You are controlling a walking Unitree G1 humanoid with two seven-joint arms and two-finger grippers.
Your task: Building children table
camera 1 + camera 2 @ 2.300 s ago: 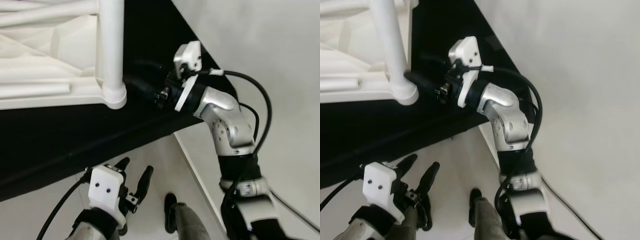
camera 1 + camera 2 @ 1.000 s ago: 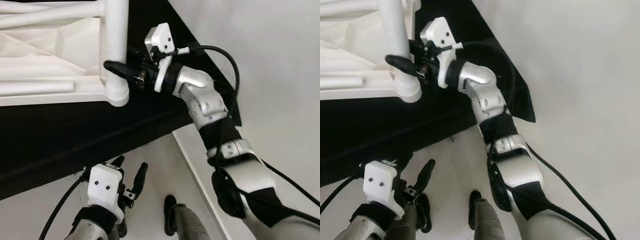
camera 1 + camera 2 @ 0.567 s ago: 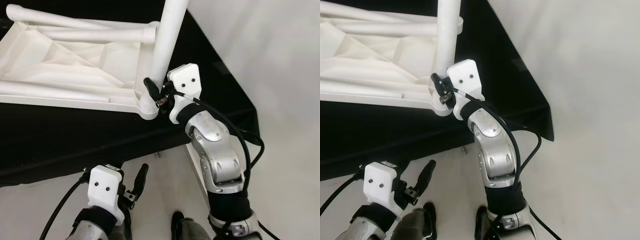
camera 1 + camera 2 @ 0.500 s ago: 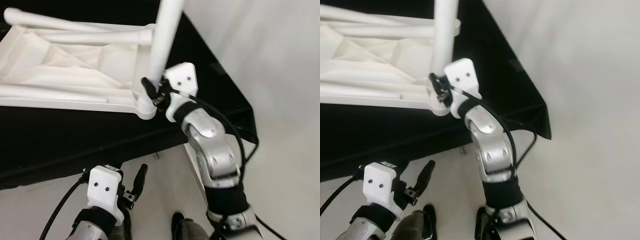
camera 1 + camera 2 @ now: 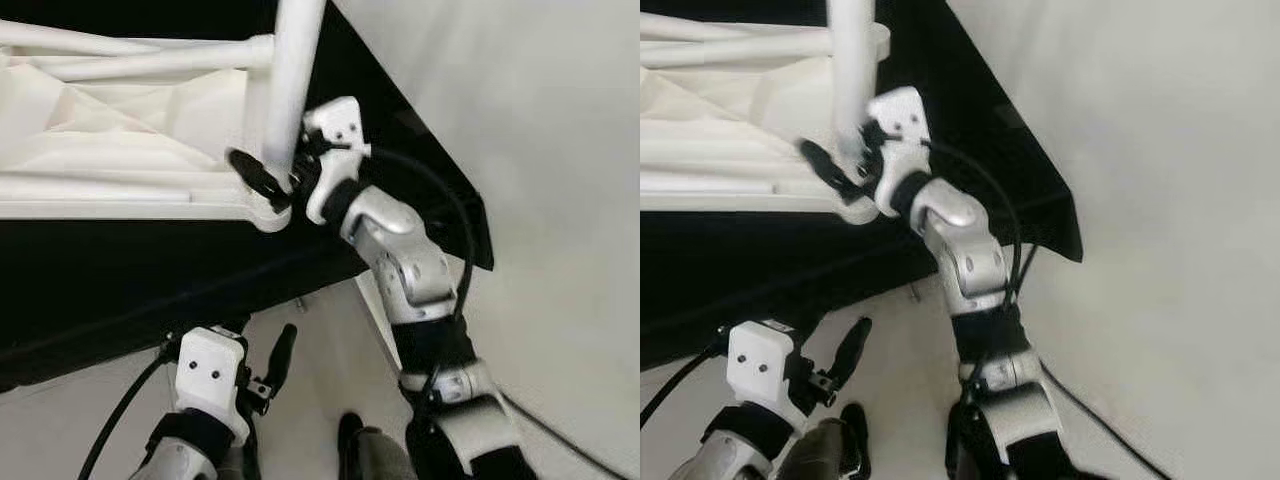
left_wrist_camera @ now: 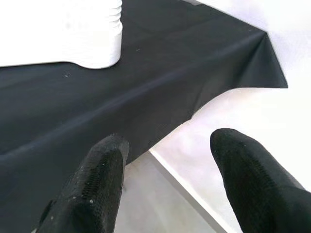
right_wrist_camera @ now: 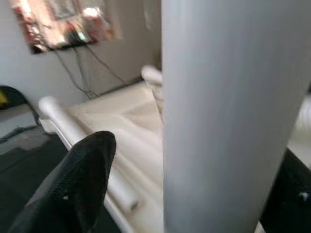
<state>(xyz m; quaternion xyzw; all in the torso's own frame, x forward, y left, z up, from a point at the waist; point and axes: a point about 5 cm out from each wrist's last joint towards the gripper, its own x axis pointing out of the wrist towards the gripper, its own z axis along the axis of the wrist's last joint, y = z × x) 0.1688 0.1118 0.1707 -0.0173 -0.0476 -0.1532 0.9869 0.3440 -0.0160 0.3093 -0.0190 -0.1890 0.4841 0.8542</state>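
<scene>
A black cloth covers my tabletop, and on it lies the upside-down white children's table, one white leg standing upright from its near corner socket. My right tool is at the base of that leg, one black finger on each side; my right wrist view shows the leg between the fingers, but I cannot tell whether they clench. My left tool hangs released below the cloth's edge over pale floor.

A black cloth covers what seems to be a low desk, one corner draping over the pale floor. The upturned white children's table lies directly on it.
</scene>
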